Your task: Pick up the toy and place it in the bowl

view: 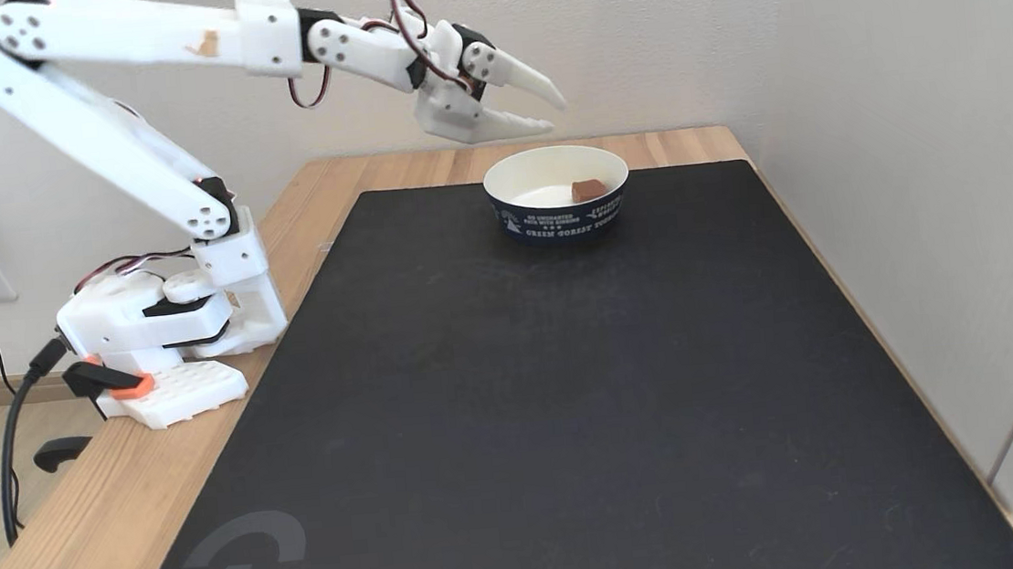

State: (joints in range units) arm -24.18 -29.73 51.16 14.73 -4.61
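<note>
On the far part of the black mat (571, 389), your bowl (558, 207) stands upright, and the toy (589, 189) lies inside it, on the right side of the cream floor as the fixed view shows it. Your arm (129, 162) is fixed with its base on the left edge of the wooden tabletop (79, 533). From the base the lower link rises steeply toward the upper left, then the arm bends sharply at the elbow and the upper link reaches to the right, almost level. The wrist tips a little downward. Your end effector (554, 112) hangs in the air above the bowl, apart from its rim, with the two fingers spread and nothing between them.
</note>
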